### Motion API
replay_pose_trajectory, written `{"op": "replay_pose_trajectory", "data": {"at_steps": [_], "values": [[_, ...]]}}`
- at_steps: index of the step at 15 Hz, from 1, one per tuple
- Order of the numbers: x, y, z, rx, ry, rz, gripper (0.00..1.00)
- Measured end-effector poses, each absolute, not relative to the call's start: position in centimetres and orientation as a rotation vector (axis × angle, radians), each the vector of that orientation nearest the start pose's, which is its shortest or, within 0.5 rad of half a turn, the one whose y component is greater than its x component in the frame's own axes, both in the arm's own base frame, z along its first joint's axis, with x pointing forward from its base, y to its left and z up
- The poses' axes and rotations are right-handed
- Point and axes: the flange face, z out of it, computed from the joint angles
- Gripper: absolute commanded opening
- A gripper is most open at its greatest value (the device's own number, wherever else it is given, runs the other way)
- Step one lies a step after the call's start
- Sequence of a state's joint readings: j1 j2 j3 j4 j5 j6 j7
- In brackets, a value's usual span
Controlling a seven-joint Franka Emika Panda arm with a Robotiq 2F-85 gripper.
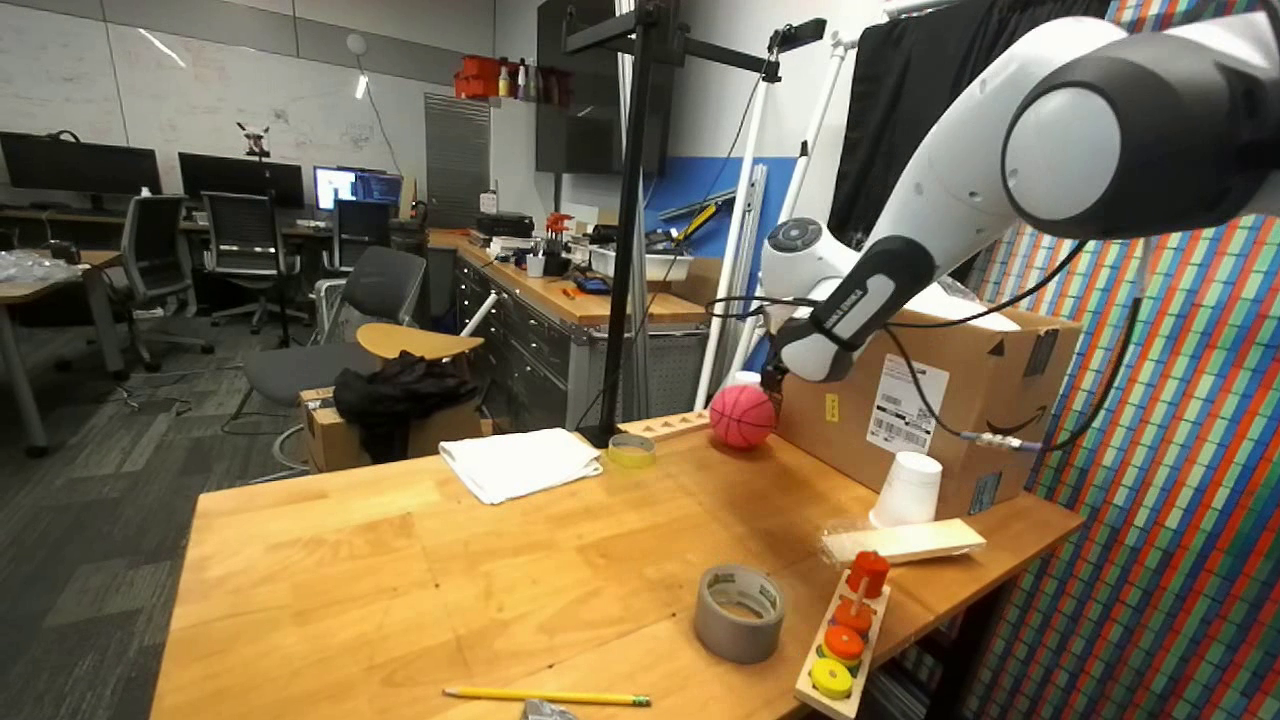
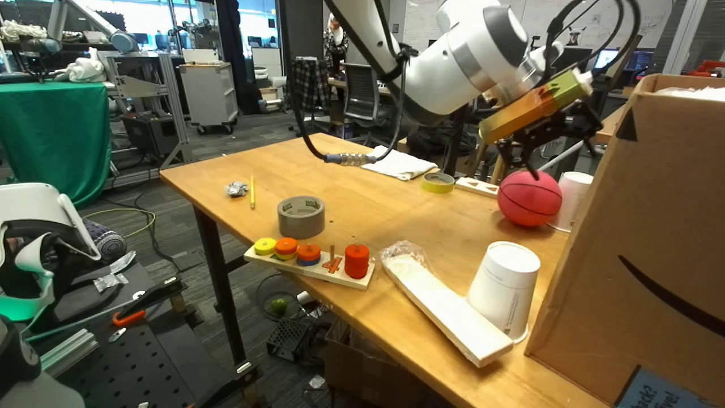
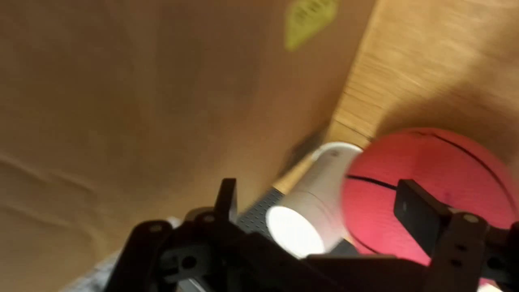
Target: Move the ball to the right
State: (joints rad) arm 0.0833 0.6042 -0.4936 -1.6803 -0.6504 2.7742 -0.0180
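The ball (image 1: 742, 416) is pinkish-red with thin dark seams. It rests on the wooden table near the far corner, beside the cardboard box; it also shows in an exterior view (image 2: 529, 199) and at the right of the wrist view (image 3: 425, 162). My gripper (image 3: 323, 196) is open with nothing between its fingers. In the wrist view the right finger overlaps the ball and the left finger is over the box side. In an exterior view the gripper (image 2: 563, 162) is tilted just above the ball, one fingertip at its top; I cannot tell whether it touches.
A white cup (image 2: 572, 198) stands right beside the ball, near the large cardboard box (image 1: 920, 400). Another cup (image 1: 908, 490), a wrapped white block (image 2: 447, 306), a grey tape roll (image 1: 740, 612), yellow tape (image 1: 631, 451), a ring toy (image 1: 845, 640) and a white cloth (image 1: 520, 463) lie on the table.
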Motion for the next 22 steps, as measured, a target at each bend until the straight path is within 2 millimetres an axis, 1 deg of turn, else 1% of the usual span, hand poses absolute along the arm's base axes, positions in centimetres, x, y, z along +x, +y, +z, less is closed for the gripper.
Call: {"op": "replay_pose_trajectory", "data": {"at_steps": [1,2,3,4,5,7,8,10,12,13,15,17,18,19,20,22], "values": [[67.3,-22.4,34.8,2.324,0.343,0.403,1.00],[66.4,-22.8,36.1,2.294,0.324,0.399,1.00],[65.7,-22.4,37.4,2.266,0.313,0.392,1.00],[65.1,-21.7,38.7,2.237,0.308,0.386,1.00],[64.7,-20.4,40.0,2.205,0.313,0.379,1.00],[64.1,-16.7,42.5,2.161,0.341,0.391,1.00],[63.8,-14.4,43.7,2.155,0.360,0.407,1.00],[63.0,-9.1,45.7,2.173,0.409,0.458,1.00],[62.1,-2.7,46.9,2.219,0.481,0.532,1.00],[61.6,0.5,47.0,2.252,0.518,0.565,1.00],[61.0,6.4,46.2,2.332,0.587,0.603,1.00],[60.5,11.3,44.6,2.410,0.658,0.605,1.00],[60.3,13.2,43.7,2.447,0.692,0.592,1.00],[60.3,14.5,42.8,2.483,0.720,0.574,1.00],[60.3,15.5,41.9,2.520,0.743,0.551,1.00],[60.8,16.6,39.9,2.594,0.774,0.492,1.00]]}}
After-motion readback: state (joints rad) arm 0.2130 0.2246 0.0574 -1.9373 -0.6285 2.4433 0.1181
